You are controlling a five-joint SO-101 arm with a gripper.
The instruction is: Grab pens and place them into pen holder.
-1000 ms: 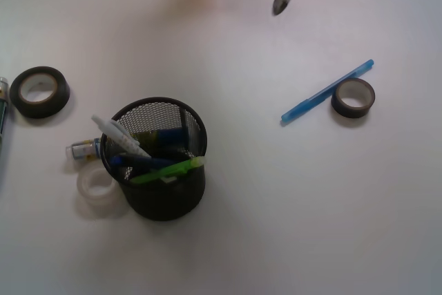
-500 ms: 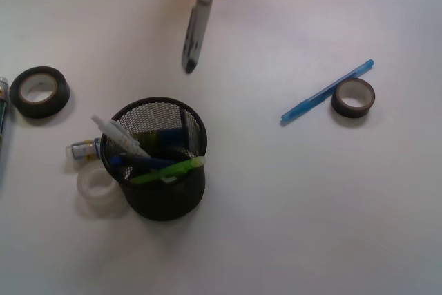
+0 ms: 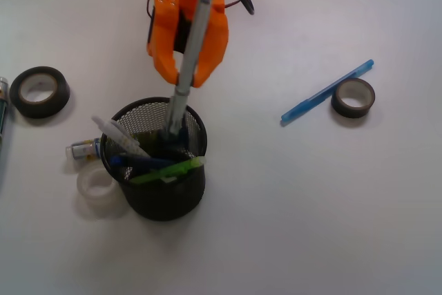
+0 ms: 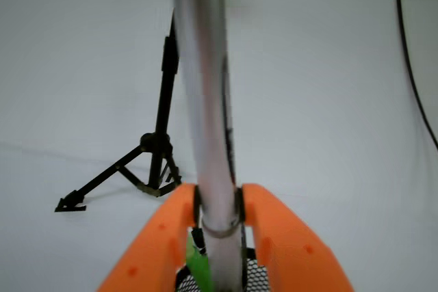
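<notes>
Silver-grey pen (image 3: 188, 60) between orange fingers (image 3: 210, 50)

My wrist camera gives me the silver-grey pen (image 4: 205, 100) only as a soft blur, cut off at the top and bottom edges. Of the pen holder (image 4: 254, 275) I see just a sliver of mesh at the bottom edge, behind the orange gripper (image 4: 217, 227). In the front view the pen's dark end (image 3: 170, 130) is lost inside the holder (image 3: 162, 202), whose wall hides the lower lengths of the other pens. The clear tape roll (image 3: 95, 188) is partly behind the cup; I cannot read the small tube's (image 3: 83, 149) label.
</notes>
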